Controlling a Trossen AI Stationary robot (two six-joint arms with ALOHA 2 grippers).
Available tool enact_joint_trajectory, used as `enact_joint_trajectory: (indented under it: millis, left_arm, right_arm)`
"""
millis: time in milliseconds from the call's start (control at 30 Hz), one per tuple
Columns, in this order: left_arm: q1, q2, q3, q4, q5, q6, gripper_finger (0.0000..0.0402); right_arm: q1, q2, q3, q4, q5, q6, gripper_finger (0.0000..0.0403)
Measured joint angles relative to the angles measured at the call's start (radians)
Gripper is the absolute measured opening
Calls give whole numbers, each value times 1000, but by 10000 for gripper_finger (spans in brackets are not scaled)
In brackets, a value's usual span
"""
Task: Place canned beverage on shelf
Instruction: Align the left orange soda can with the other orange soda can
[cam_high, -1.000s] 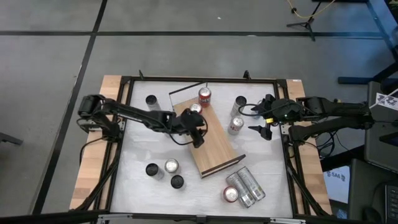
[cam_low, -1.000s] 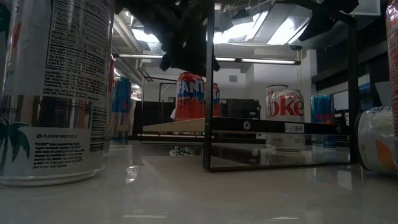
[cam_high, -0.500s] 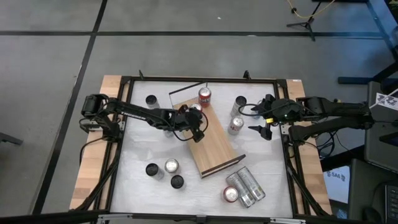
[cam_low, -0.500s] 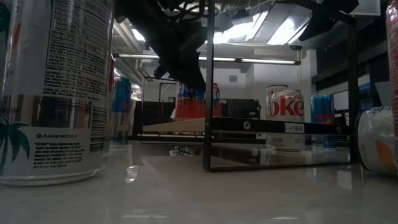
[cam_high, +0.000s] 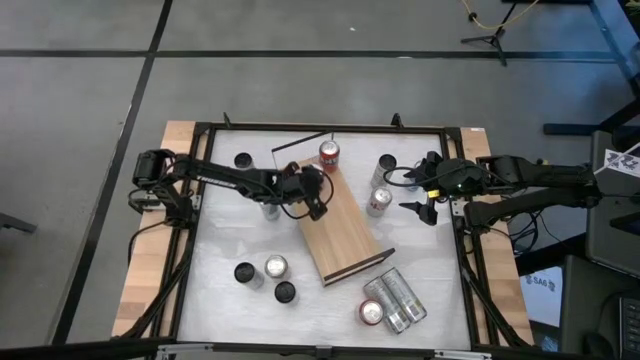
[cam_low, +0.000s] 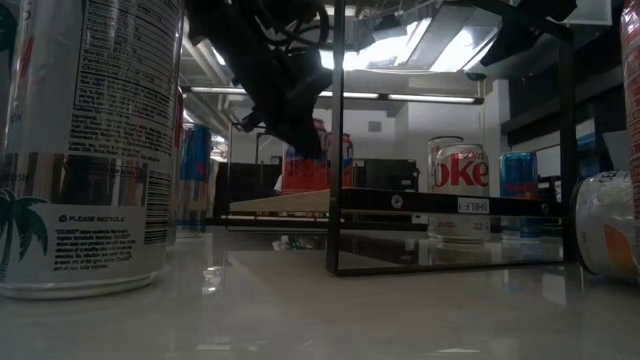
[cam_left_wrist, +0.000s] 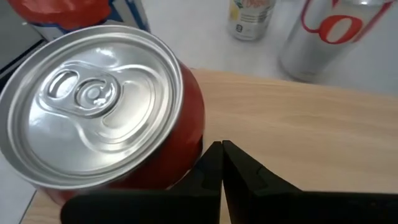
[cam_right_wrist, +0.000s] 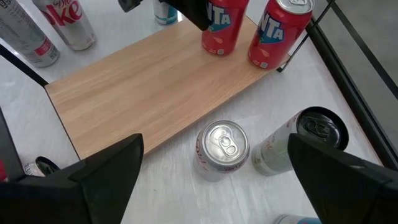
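Observation:
The shelf (cam_high: 345, 235) is a light-brown board lying slantwise mid-table. Two red cans stand upright on its far end. One (cam_high: 329, 155) is by the thin black rail; the other (cam_left_wrist: 93, 106) is beside it and also shows in the right wrist view (cam_right_wrist: 219, 28). My left gripper (cam_high: 316, 198) is shut, low over the board, with its tips (cam_left_wrist: 221, 152) right beside this second can. My right gripper (cam_high: 422, 207) is open and empty over the table's right side, with a silver can (cam_right_wrist: 222, 149) between its spread fingers but farther off. My left gripper's shut fingertips (cam_left_wrist: 214, 155) stand close against the red can's side wall (cam_left_wrist: 193, 134), below its rim, on its near side. I cannot tell whether they touch it. The can stands upright on the shelf.
Silver cans (cam_high: 380, 200) stand right of the shelf. Several cans lie at the front right (cam_high: 392, 298), more stand at the front left (cam_high: 265, 272), and one stands at the far left (cam_high: 243, 160). A black frame (cam_high: 200, 200) rims the white table.
My left gripper has moved toward the table's far edge along the shelf and down, up to the red can, which it now partly hides in the high view. The can and the shelf have stayed where they were.

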Motion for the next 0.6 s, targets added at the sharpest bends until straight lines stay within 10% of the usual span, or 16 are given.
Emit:
enact_joint_trajectory:
  millis: [600]
  left_arm:
    - [42,0,0,17,-21,-1,0]
  right_arm:
    - [0,0,0,0,0,0,392]
